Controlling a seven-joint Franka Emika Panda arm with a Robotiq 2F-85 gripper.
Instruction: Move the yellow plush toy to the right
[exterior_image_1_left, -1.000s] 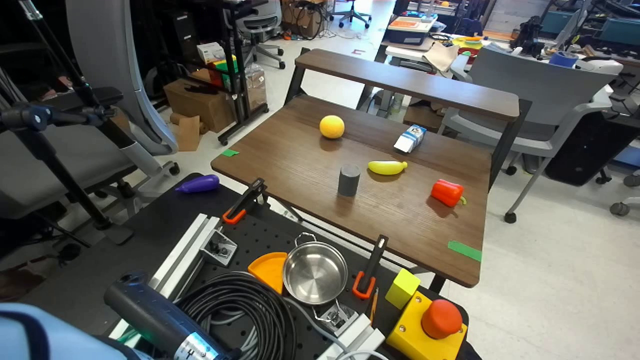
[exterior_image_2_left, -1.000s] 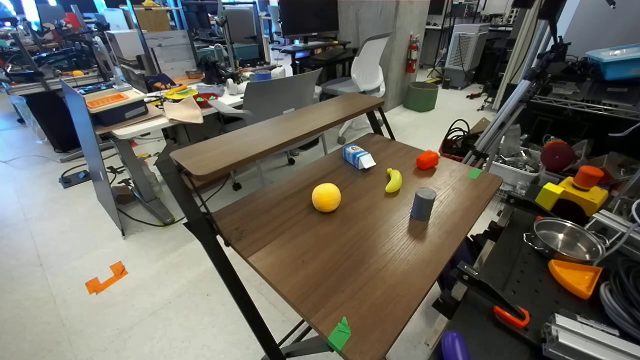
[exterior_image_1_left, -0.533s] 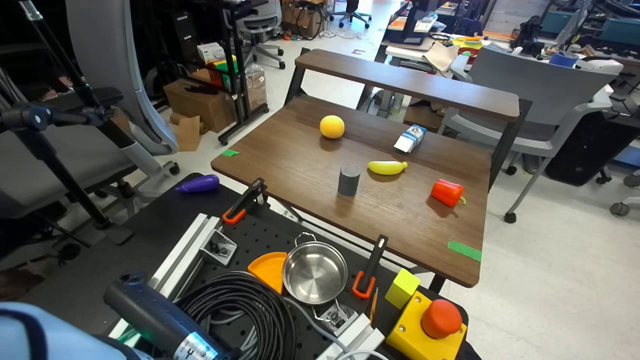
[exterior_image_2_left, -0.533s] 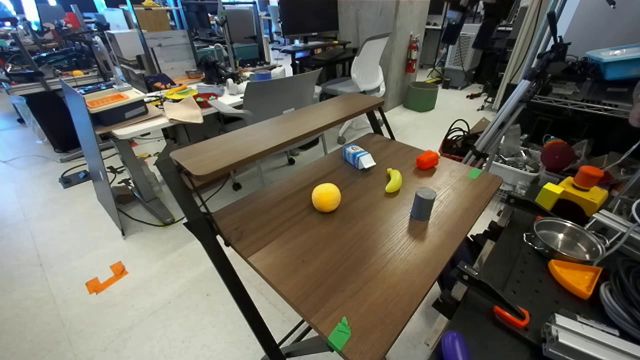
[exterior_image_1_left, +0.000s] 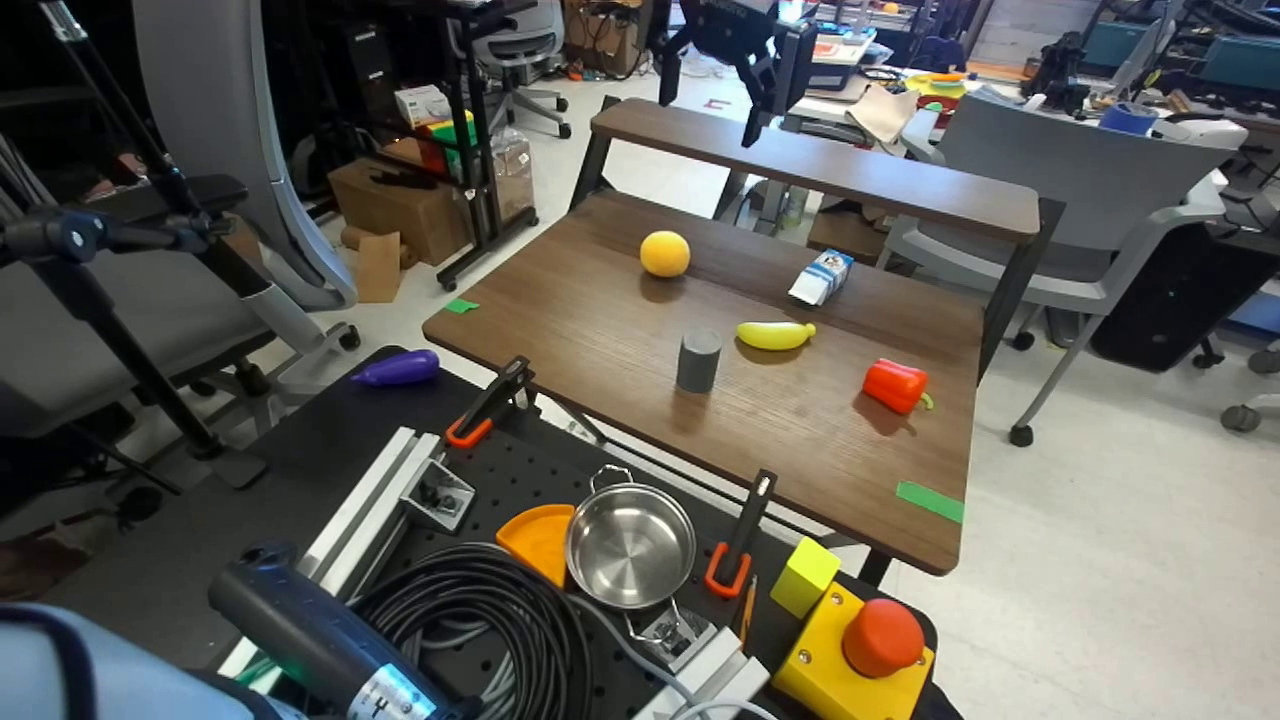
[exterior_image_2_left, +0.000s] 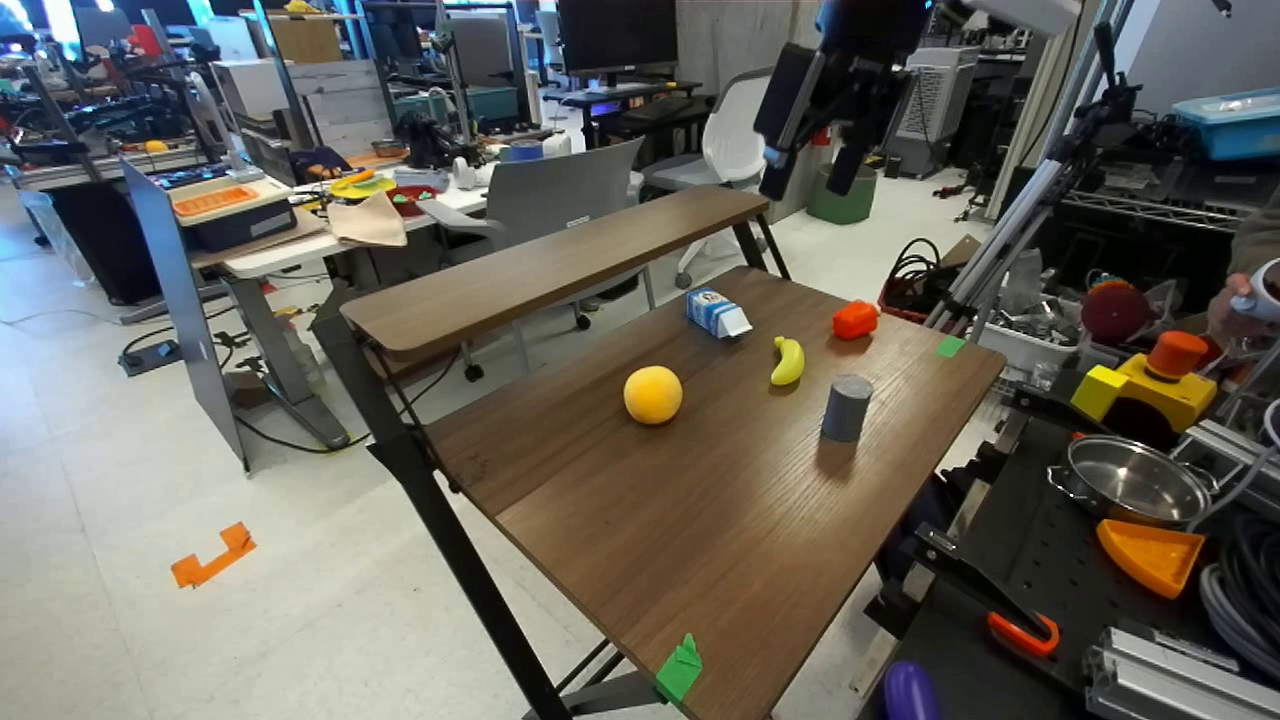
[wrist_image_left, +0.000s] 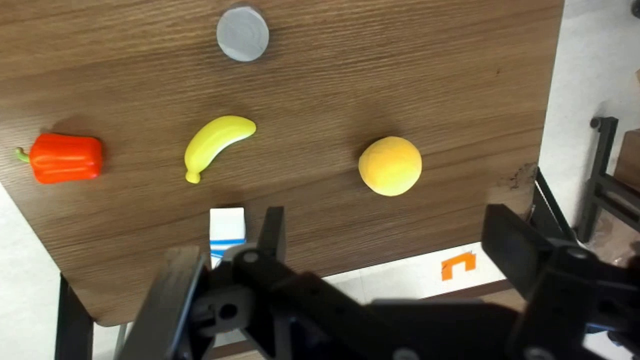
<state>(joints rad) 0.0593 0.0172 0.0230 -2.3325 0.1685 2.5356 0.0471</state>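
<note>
The yellow plush toy, a round yellow-orange ball, rests on the brown table (exterior_image_1_left: 560, 300). It shows in both exterior views (exterior_image_1_left: 665, 254) (exterior_image_2_left: 653, 395) and in the wrist view (wrist_image_left: 390, 166). My gripper shows in both exterior views (exterior_image_1_left: 710, 118) (exterior_image_2_left: 808, 188), high above the table and apart from everything on it. Its fingers are spread with nothing between them. In the wrist view the fingertips (wrist_image_left: 385, 209) stand wide apart, with the toy beyond them, roughly centred across the gap.
On the table are a yellow banana (exterior_image_1_left: 775, 335), a grey cylinder (exterior_image_1_left: 698, 360), a red pepper (exterior_image_1_left: 895, 385) and a blue-white carton (exterior_image_1_left: 821, 277). A raised shelf (exterior_image_1_left: 800, 155) runs along one long edge. A black cart (exterior_image_1_left: 530, 460) with a pot (exterior_image_1_left: 630, 545) stands on the opposite side.
My gripper has come down into both exterior views from the top. In an exterior view a hand with a white device has come in at the right edge. The table objects have not moved.
</note>
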